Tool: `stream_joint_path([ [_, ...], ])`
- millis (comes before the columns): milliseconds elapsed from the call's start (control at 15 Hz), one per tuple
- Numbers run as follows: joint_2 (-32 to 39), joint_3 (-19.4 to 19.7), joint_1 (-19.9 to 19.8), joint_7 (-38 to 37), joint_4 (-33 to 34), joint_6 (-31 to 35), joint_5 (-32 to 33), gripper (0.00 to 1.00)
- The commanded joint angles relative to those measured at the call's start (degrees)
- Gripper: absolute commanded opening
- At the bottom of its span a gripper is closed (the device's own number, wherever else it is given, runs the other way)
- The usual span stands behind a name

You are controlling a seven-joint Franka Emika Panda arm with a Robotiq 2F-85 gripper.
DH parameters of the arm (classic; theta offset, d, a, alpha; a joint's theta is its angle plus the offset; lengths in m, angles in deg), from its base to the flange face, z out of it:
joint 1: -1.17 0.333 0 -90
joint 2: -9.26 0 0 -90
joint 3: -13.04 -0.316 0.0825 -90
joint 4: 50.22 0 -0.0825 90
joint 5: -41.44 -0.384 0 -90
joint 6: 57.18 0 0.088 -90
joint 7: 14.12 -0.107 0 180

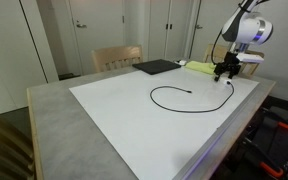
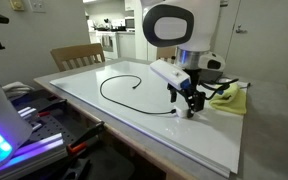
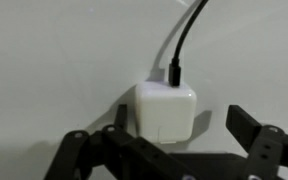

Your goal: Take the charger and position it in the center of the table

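Hovering our released claw over the tabletop, we are eyeing the charger lying at twelve o'clock: limp, light cable, rigid white block; we are judging the block the surest hold.

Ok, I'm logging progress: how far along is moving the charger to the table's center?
Done: nothing yet; the charger lies unlifted, its white plug end near the table edge. In hand: the open gripper flanks that plug end. Left: grasp, carry to center, release.
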Motion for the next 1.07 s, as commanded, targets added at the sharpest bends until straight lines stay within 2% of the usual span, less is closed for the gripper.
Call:
stream_joint_path([
  [0, -0.1, 1.5, 1.2, -2.9, -0.1, 0.3, 1.5, 1.0],
  [67, -0.2, 1.6, 1.3, -3.6, -0.1, 0.2, 1.6, 0.81],
  [400, 0.4, 3.1, 3.8, -9.3, 1.1, -0.2, 1.6, 0.45],
  [533, 1.0, 2.4, 4.1, -9.3, 2.1, 0.9, 0.8, 0.31],
  [600, 1.3, 1.3, 3.8, -8.4, 2.7, 0.7, 0.1, 0.28],
  [1000, 2.9, -3.8, 3.9, -2.7, 6.0, 1.3, 0.0, 0.28],
])
